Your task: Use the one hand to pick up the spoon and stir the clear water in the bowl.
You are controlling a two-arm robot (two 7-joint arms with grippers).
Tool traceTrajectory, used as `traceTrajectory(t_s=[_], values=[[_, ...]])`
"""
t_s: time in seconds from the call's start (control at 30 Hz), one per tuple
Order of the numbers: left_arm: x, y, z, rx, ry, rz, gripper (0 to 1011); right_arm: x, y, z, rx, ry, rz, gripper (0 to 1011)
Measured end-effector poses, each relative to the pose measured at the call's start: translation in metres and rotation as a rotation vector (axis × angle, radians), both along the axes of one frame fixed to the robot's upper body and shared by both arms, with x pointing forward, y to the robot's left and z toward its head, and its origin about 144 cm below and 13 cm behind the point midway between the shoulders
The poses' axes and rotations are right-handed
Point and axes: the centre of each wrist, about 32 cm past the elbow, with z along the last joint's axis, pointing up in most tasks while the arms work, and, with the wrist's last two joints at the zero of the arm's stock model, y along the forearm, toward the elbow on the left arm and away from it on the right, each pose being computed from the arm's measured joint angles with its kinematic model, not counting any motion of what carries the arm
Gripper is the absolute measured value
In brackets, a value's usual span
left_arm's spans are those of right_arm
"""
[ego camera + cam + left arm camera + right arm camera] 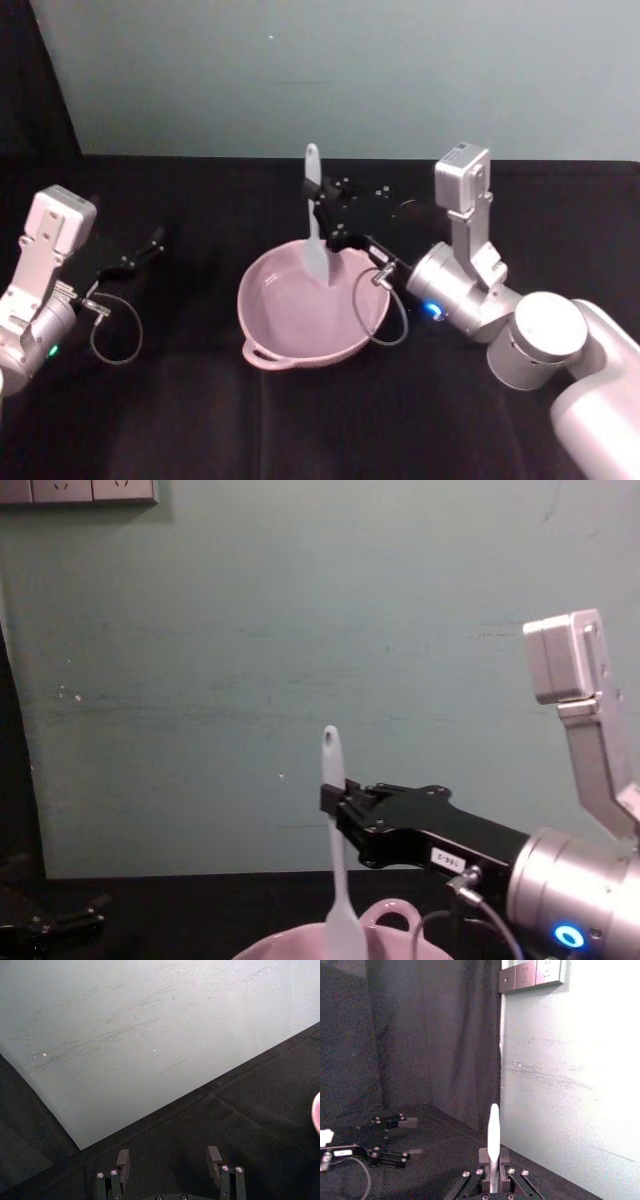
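White spoon (316, 256); pale pink bowl (300, 318); right claw (333, 798) blk w/ white label (447, 859); table (200, 420) blk; wall (350, 70) teal.

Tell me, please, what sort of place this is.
Likely a lab test bench: black table, pale wall with sockets, dark curtain, right end effector holding a spoon in a pink bowl, left end effector idle at left.

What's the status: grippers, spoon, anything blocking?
Right gripper shut on spoon, held upright, scoop end down in bowl. Left gripper open, parked at robot's left. Nothing blocking the bowl.
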Motion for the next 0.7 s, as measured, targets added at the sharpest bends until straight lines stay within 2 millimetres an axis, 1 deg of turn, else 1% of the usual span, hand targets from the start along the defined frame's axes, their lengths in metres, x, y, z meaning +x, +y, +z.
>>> traceTrajectory(t_s=[0.17, 0.27, 0.3, 0.33, 0.43, 0.57, 0.7], values=[[0.0, 0.0, 0.0, 0.0, 0.0, 0.0, 1011, -0.002, -0.012, 0.003, -0.026, 0.008, -0.012, 111], [0.0, 0.0, 0.0, 0.0, 0.0, 0.0, 1011, -0.009, -0.022, 0.009, -0.049, 0.027, 0.008, 111], [0.0, 0.0, 0.0, 0.0, 0.0, 0.0, 1011, -0.009, -0.022, 0.009, -0.049, 0.027, 0.008, 111], [0.0, 0.0, 0.0, 0.0, 0.0, 0.0, 1011, -0.014, -0.027, 0.011, -0.058, 0.04, 0.023, 111], [0.0, 0.0, 0.0, 0.0, 0.0, 0.0, 1011, -0.022, -0.032, 0.015, -0.063, 0.058, 0.055, 111], [0.0, 0.0, 0.0, 0.0, 0.0, 0.0, 1011, -0.034, -0.035, 0.017, -0.059, 0.083, 0.099, 111], [0.0, 0.0, 0.0, 0.0, 0.0, 0.0, 1011, -0.043, -0.033, 0.016, -0.049, 0.106, 0.141, 111]])
